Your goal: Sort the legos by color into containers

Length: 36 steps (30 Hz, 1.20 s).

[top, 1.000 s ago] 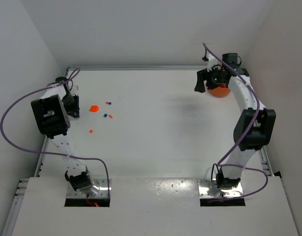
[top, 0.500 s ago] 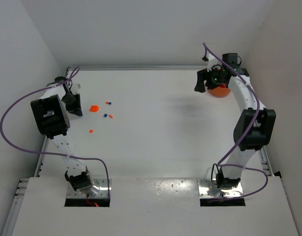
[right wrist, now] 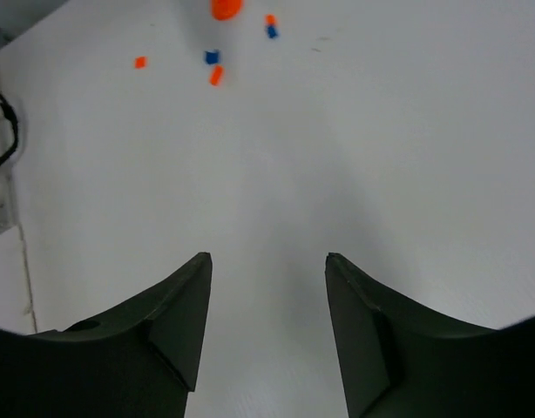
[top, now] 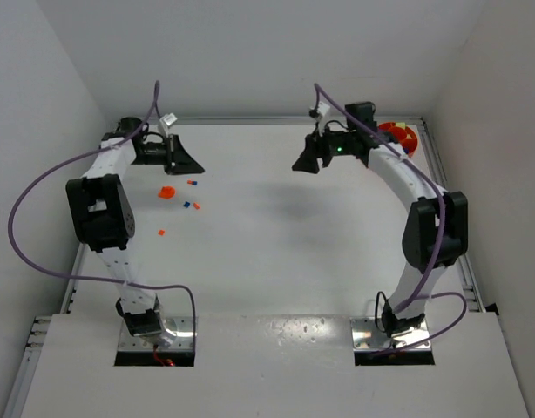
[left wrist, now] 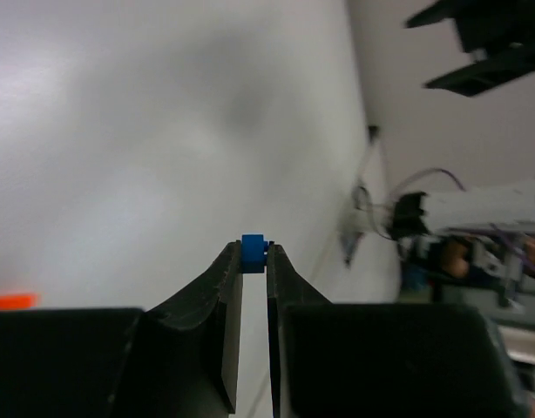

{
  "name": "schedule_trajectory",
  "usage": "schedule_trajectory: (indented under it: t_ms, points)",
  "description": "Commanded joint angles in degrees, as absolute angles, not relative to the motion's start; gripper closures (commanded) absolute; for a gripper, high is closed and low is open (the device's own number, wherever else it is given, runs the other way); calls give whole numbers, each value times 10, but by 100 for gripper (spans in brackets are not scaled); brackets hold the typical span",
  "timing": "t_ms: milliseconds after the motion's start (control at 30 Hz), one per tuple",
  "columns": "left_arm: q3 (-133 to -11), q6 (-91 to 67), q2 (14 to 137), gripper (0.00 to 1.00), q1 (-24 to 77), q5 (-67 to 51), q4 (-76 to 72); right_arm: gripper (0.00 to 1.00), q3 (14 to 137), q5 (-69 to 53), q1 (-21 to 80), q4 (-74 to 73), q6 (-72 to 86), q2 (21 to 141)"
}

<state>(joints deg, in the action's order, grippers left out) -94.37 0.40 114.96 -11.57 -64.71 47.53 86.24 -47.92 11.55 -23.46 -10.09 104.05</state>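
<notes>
**White table [top: 294, 244], blue lego [left wrist: 253, 243] pinched**

My left gripper [left wrist: 253, 253] pinches it at the very fingertips. My right gripper [right wrist: 267, 258] hangs with its jaws spread. I see loose legos [top: 186, 205] near the left arm. The orange bowl [top: 396, 137] sits in the far right corner.

You're in a robot lab cell: a white table [top: 276, 252] boxed in by plain white walls [top: 250, 52], two arms [top: 98, 209] bolted to metal plates [top: 363, 335], purple cables [top: 12, 222] trailing

Loose legos [top: 186, 205] lie left on the table [top: 294, 244], the bowl [top: 400, 138] far right.
</notes>
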Motion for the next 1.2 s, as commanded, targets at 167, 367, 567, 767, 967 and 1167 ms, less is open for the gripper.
schedule_trajectory:
  t_ms: [167, 367, 567, 767, 967, 1167]
  points:
    - [-830, -150, 1098, 98, -83, -926, 377, 54, 803, -577, 221, 122, 37, 1042]
    - [-813, -192, 1092, 100, -83, -926, 377, 64, 749, -572, 268, 155, -20, 1020]
    - [-802, -216, 1087, 100, -55, -926, 372, 71, 695, -567, 316, 212, -155, 1008]
    - [-784, -205, 1069, 100, -30, -926, 372, 71, 725, -561, 337, 199, -180, 1030]
    - [-766, -192, 1049, 100, -2, -926, 372, 71, 752, -535, 342, 167, -186, 1048]
    - [-766, -185, 1043, 100, 4, -926, 372, 67, 758, -524, 342, 154, -186, 1048]
